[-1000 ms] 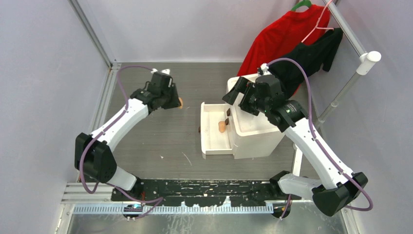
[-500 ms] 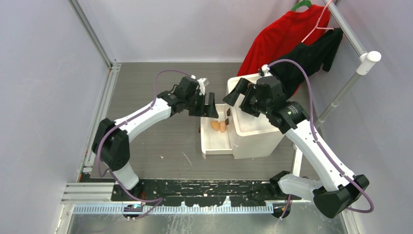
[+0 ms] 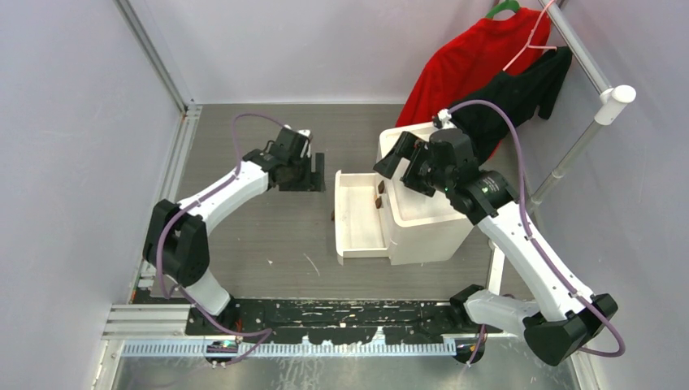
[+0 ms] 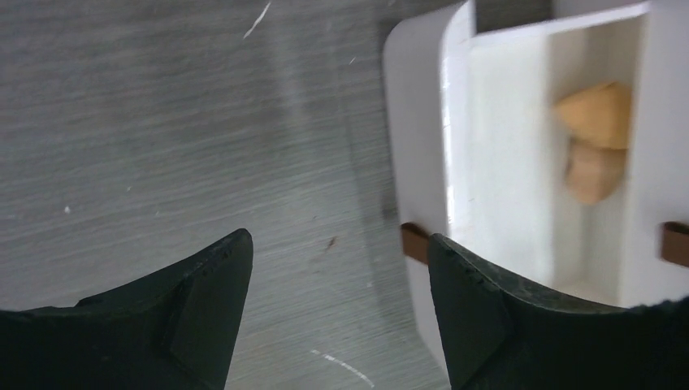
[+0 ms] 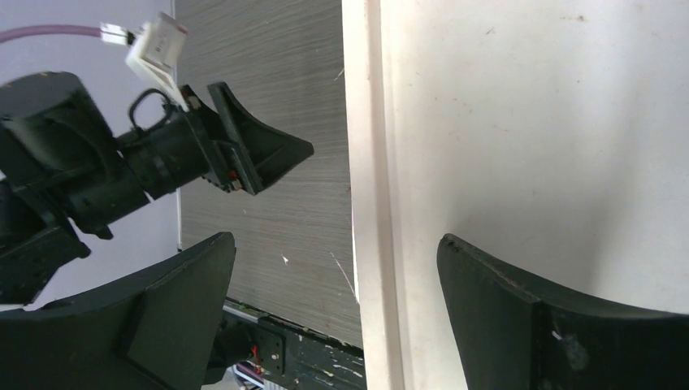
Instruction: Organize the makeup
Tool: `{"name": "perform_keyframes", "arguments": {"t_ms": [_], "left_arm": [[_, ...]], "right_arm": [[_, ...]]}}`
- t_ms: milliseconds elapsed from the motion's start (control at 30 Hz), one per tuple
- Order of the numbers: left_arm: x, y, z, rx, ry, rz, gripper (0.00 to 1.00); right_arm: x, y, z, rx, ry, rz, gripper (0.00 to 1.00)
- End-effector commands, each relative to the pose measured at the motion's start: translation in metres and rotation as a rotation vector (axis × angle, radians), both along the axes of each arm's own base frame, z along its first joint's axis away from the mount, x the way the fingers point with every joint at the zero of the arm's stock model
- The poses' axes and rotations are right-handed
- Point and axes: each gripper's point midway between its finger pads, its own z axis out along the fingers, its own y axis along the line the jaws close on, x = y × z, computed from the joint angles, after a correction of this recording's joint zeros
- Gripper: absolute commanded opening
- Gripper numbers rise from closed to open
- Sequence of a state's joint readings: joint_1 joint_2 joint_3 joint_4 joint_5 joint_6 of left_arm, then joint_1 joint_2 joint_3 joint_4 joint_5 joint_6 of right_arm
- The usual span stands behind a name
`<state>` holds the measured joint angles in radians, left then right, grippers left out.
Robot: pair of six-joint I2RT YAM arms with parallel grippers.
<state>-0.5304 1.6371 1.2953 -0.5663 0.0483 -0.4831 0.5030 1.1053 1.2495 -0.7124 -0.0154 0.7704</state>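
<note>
Top external coverage showed the white drawer unit with its drawer pulled out on the side facing the left arm. We found the left gripper just beside the outer wall of that drawer and apart from it, with jaws spread and nothing between them. Only bare table lay under the gap. We found the right gripper above the top panel of the unit, near the edge over the drawer, likewise released and empty. In the left wrist view we identified an orange sponge and a paler sponge lying touching each other inside the drawer. From above we could not make them out. Small brown tabs projected from the drawer walls, and we could not tell what they were. A red garment and a black garment hung behind the unit and were no part of the job. We judged the sponges to be stowed. No tube, vial, bottle, compact or palette could be made out in any view, so we could not tell whether those items were already inside the unit or yet to be fetched. With the drawer open and both grippers free, we judged that the remaining work was to stow any outstanding items and then push the drawer shut.
</note>
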Motion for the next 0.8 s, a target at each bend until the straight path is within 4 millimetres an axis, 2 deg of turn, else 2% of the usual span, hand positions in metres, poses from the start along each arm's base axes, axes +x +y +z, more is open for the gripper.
{"name": "perform_keyframes", "arguments": {"t_ms": [0, 67, 200, 333, 433, 600, 667, 767], "left_arm": [[-0.008, 0.02, -0.017, 0.105, -0.015, 0.003, 0.79], [-0.008, 0.018, -0.03, 0.108, -0.01, -0.013, 0.79], [-0.011, -0.001, -0.055, 0.06, 0.066, -0.064, 0.78], [-0.015, -0.03, -0.067, -0.029, 0.123, -0.102, 0.76], [-0.021, -0.062, -0.064, -0.072, 0.122, -0.153, 0.75], [-0.027, -0.111, -0.046, -0.162, 0.12, -0.214, 0.75], [-0.027, -0.119, -0.038, -0.196, 0.107, -0.218, 0.75], [-0.023, -0.12, -0.029, -0.209, 0.073, -0.209, 0.75]], "right_arm": [[-0.008, -0.008, -0.01, -0.03, 0.03, -0.013, 1.0], [-0.009, -0.008, -0.01, -0.028, 0.028, -0.011, 1.0], [-0.01, -0.004, -0.011, -0.012, 0.037, 0.002, 1.0], [-0.01, 0.0, -0.011, 0.007, 0.044, 0.008, 1.0], [-0.01, 0.005, -0.014, 0.029, 0.053, 0.022, 1.0], [-0.011, 0.012, -0.025, 0.064, 0.082, 0.033, 1.0], [-0.012, 0.013, -0.027, 0.069, 0.091, 0.033, 1.0], [-0.013, 0.013, -0.026, 0.072, 0.088, 0.037, 1.0]]}}
